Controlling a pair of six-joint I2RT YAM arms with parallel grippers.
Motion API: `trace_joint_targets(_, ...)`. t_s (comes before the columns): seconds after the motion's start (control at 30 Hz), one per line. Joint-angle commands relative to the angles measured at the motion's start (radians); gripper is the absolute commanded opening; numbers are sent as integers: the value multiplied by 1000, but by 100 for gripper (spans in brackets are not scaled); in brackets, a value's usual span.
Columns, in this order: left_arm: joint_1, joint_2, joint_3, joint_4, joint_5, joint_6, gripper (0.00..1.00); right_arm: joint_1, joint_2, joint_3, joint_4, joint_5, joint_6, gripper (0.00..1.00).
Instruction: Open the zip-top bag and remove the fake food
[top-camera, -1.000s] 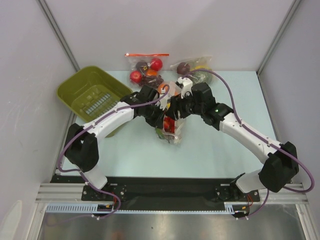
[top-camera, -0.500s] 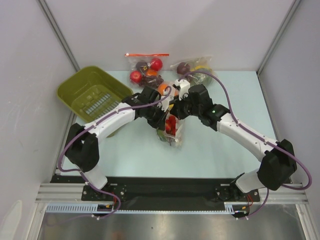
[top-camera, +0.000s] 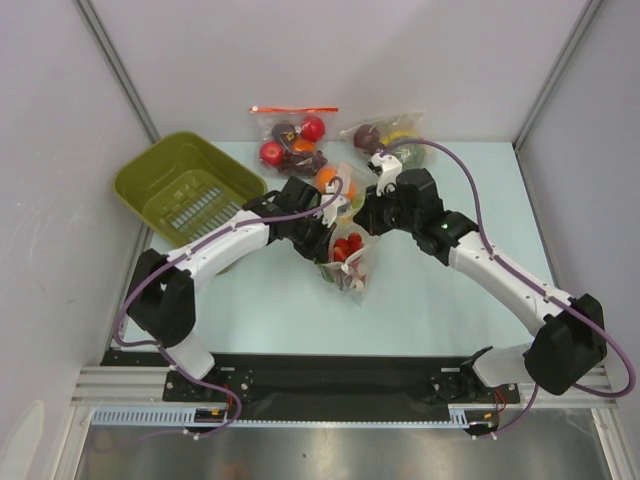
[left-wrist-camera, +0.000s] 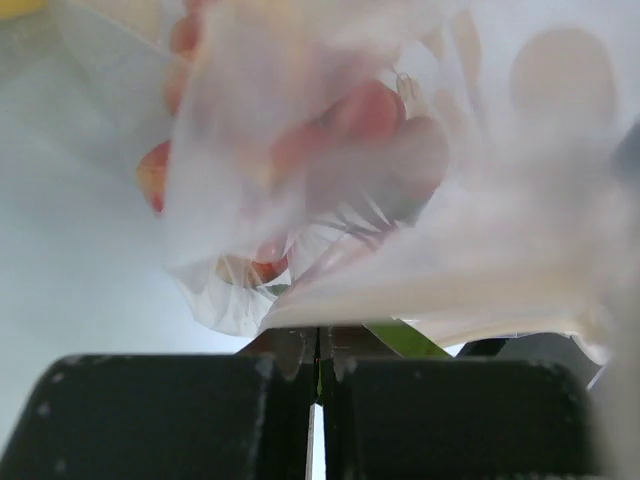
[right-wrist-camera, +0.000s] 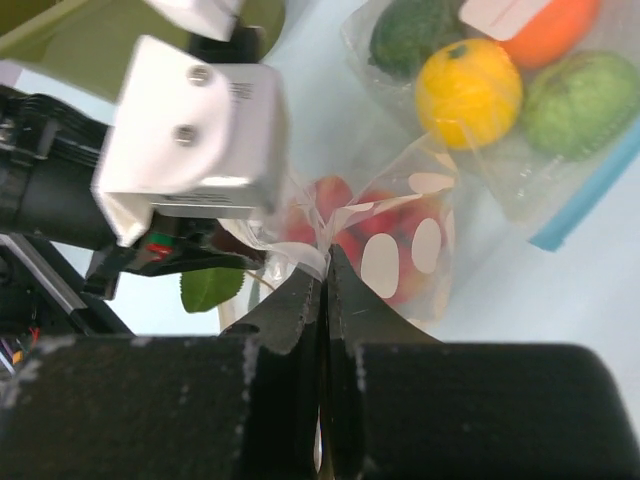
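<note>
The zip-top bag, clear with whitish oblong marks, hangs between my two grippers at the table's middle. The fake food, small red pieces with some green, shows through it. My left gripper is shut on the bag's top edge from the left. In the left wrist view its jaws pinch the plastic and the bag fills the frame. My right gripper is shut on the opposite side of the top edge. In the right wrist view its jaws clamp the film just above the red pieces.
An olive basket stands at the left. A bag with a red zip strip and a bag of round fruit lie at the back. Another bag of big round fruit lies right behind the grippers.
The right gripper has shut on the bag's top edge and drawn back to the right. The bag's mouth now stretches between the two grippers.
</note>
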Motion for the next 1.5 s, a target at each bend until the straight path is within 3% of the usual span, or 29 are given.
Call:
trace_joint_targets(0.0,-6,-60,-20,18,8,21,0,-41,-65,-18,82,5,44,0)
trace_joint_targets(0.27,-9,-109,-22,90,234,-3,0,-60,4,-35,102,-36,61,0)
trace_joint_targets(0.6,-12,-71,84,137,337,-74,1,-43,53,-83,116,-38,101,0)
trace_joint_targets(1.17,-12,-66,219,283,184,-200,0,20,17,-144,106,8,127,0)
trace_joint_targets(1.2,-12,-56,224,277,181,-197,0,20,11,-139,98,11,129,3)
trace_joint_targets(1.27,-10,-49,215,269,170,-192,0,20,-15,-130,72,30,132,26)
trace_joint_targets(1.3,-10,-49,199,271,167,-189,0,22,-32,-127,52,39,132,45)
trace_joint_targets(1.4,-10,-48,172,274,164,-187,0,23,-97,-132,12,91,140,59)
trace_joint_targets(1.47,-10,-42,161,277,164,-189,1,22,-156,-132,-9,140,146,63)
